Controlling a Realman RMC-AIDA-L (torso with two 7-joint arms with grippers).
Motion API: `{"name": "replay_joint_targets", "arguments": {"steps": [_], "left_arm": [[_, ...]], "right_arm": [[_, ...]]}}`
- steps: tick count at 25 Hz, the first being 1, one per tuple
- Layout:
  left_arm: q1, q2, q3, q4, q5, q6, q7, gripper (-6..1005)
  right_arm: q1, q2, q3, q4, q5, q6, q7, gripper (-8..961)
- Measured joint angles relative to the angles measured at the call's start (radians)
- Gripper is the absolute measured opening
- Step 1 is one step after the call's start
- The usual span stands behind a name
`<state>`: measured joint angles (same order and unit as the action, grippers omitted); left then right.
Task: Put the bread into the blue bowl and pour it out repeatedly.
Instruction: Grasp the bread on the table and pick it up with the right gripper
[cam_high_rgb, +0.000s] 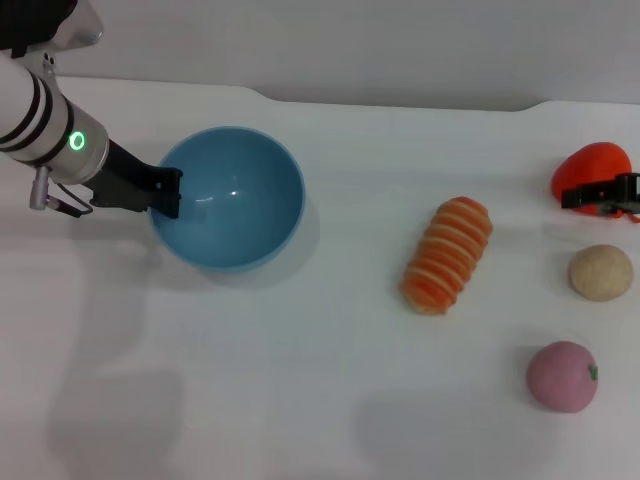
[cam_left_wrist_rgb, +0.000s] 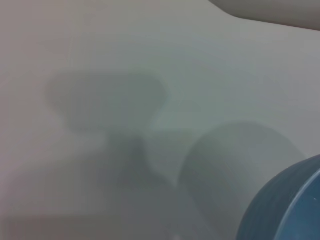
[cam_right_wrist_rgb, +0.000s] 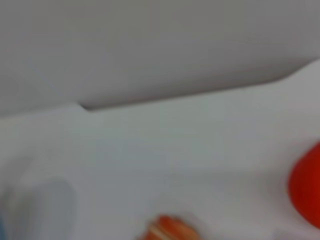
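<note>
While left hand (cam_high_rgb: 170, 193) grips blue bowl (cam_high_rgb: 240, 190) rim, wrist level

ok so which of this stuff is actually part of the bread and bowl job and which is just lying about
Part of the job:
- bread, lying on the table, not in the bowl
- blue bowl, tilted, its rim held by the left tool

Just lying about:
- red toy, with the right tool at it
- tan ball
- pink ball
</note>
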<state>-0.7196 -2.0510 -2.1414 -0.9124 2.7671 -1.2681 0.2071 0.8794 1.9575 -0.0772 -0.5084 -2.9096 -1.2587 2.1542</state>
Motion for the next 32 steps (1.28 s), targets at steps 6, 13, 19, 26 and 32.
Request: {"name": "replay_joint_targets", "arguments": {"steps": [6, 13, 19, 26, 32], "left_arm": [[0.004, 0.000, 0.002, 0.001, 0.000, 0.005, 0.001, 0], [0.008, 0.000, 0.005, 0.001, 0.000, 0.008, 0.002, -1], [0.008, -0.001, 0.005, 0.001, 0.000, 0.011, 0.003, 0], [0.008, 0.000, 0.006, 0.001, 0.000, 0.012, 0.004, 0], [0.006, 0.002, 0.006, -0.006, 0.000, 0.015, 0.008, 0]], "right_arm": [[0.000, 0.039, -0.267, -0.130, 0.101, -0.125, 0.115, 684], [0.013, 0.076, -0.451, -0.109, 0.197, -0.088, 0.157, 685], [0.033, 0.112, -0.605, -0.022, 0.219, 0.062, 0.251, 685], [0.027, 0.114, -0.613, 0.099, 0.334, 0.213, 0.253, 684], [0.018, 0.115, -0.613, 0.139, 0.340, 0.250, 0.280, 685]]}}
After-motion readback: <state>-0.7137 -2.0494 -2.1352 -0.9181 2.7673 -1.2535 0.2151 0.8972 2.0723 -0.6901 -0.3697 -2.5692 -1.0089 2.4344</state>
